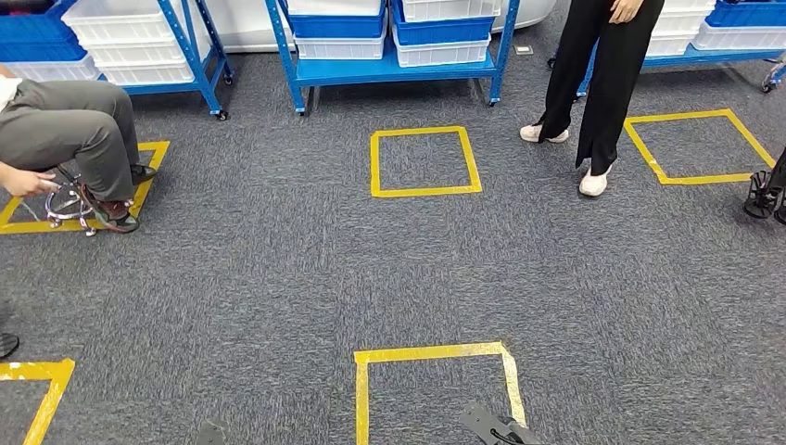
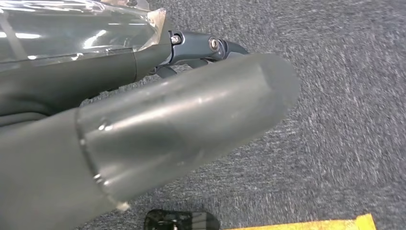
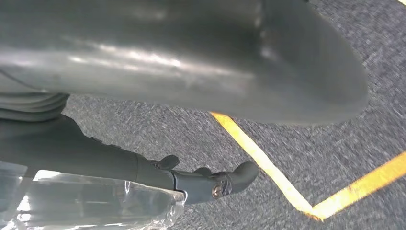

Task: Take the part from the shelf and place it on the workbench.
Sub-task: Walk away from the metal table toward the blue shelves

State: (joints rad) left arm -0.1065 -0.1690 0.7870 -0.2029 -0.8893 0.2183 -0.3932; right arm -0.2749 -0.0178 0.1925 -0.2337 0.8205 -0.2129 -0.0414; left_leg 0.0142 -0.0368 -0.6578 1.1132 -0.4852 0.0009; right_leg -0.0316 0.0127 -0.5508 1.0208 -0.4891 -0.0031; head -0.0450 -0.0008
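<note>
On the far left of the head view a seated person point(image 1: 69, 125) in grey trousers has feet on a yellow tape square point(image 1: 148, 162), beside a blue shelf point(image 1: 190, 46) stacked with white bins point(image 1: 120, 19). A second blue shelf point(image 1: 394, 67) stands at centre, carrying blue and white bins, and a third point(image 1: 714, 42) lies at the right edge. Three shelves in all, set along the far side of the grey carpet point(image 1: 278, 269). No part can be made out on any of them; the bin contents are not visible.

Five tape squares mark the floor: the one under the seated person, one at the lower left corner point(image 1: 42, 389), one mid-floor point(image 1: 424, 161), one near the bottom centre point(image 1: 436, 389) and one at far right point(image 1: 695, 146). A standing person point(image 1: 602, 83) in black trousers is between the central and right squares. The broad stretch of carpet between the near and far squares is open.

The left hand point(image 2: 182, 120) hangs over carpet, its thick grey thumb across the left wrist view and a dark finger point(image 2: 206, 48) reaching out beyond it; it holds nothing, the fingers apart. The right hand point(image 3: 201, 62) hangs likewise above a yellow tape corner point(image 3: 297, 191), a dark finger point(image 3: 215, 184) extended and nothing in its hold.
</note>
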